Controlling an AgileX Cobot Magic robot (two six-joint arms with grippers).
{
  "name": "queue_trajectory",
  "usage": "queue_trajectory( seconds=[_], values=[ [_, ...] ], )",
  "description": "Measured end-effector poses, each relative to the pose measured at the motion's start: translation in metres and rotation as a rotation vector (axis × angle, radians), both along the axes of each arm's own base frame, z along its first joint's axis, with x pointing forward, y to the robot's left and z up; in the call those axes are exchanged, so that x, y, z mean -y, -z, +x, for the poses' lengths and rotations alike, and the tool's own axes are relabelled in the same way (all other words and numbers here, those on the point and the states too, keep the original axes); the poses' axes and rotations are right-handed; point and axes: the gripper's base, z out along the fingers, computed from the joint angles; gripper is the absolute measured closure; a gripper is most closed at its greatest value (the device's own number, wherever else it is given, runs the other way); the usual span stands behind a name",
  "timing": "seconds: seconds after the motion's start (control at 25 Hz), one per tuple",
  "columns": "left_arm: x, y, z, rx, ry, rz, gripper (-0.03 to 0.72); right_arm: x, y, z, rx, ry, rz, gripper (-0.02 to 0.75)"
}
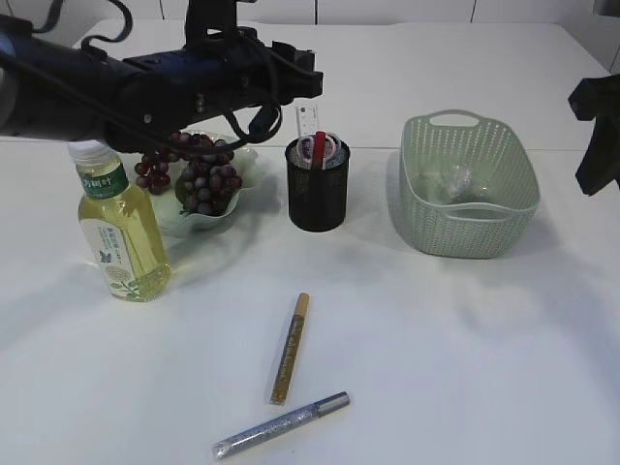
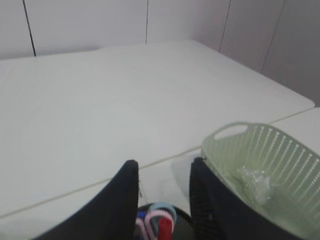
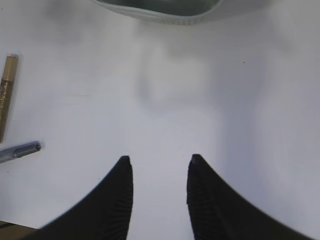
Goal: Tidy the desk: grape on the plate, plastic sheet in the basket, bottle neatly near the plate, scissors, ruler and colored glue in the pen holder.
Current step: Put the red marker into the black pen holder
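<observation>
The left pincer (image 2: 162,192) hangs part-open and empty just above the black mesh pen holder (image 1: 317,186), which already stands the scissors and ruler upright. The right pincer (image 3: 159,187), likewise part-open and empty, hovers over bare white counter (image 3: 210,100); the gold glitter glue pen (image 3: 7,95) and silver glitter glue pen (image 3: 20,150) lie to its left, probably next to collect.

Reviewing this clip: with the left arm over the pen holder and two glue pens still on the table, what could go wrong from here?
1. The left gripper hangs open just above the pen holder; pulling away carelessly could catch the ruler or tip the holder.
2. The left arm stretches above the bottle and grapes; dropping low might knock the bottle over.
3. The gold pen and silver pen lie close together; grabbing one may push the other.
</observation>
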Motion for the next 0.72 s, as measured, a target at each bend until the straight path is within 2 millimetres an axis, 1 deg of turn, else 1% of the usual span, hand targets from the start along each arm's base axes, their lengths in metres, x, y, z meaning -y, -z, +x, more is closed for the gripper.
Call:
queue_trajectory(
  seconds=[0.16, 0.24, 0.36, 0.52, 0.64, 0.72],
  values=[
    [-0.009, -0.016, -0.013, -0.144, -0.025, 0.069, 0.428, 0.0, 0.0, 0.0, 0.0, 0.0, 0.0, 0.433],
    [-0.013, -0.029, -0.024, -0.204, -0.027, 0.104, 0.428, 0.0, 0.0, 0.0, 0.0, 0.0, 0.0, 0.434],
    [-0.014, -0.051, -0.045, -0.271, -0.011, 0.153, 0.428, 0.0, 0.0, 0.0, 0.0, 0.0, 0.0, 0.433],
    [-0.009, -0.076, -0.079, -0.321, 0.039, 0.222, 0.428, -0.002, 0.0, 0.0, -0.001, 0.001, 0.019, 0.433],
    [-0.005, -0.083, -0.099, -0.377, 0.073, 0.268, 0.428, -0.003, 0.0, 0.0, -0.002, 0.002, 0.032, 0.433],
    [-0.002, -0.081, -0.109, -0.453, 0.086, 0.278, 0.428, -0.003, 0.0, 0.0, -0.002, 0.002, 0.034, 0.433]
  ],
)
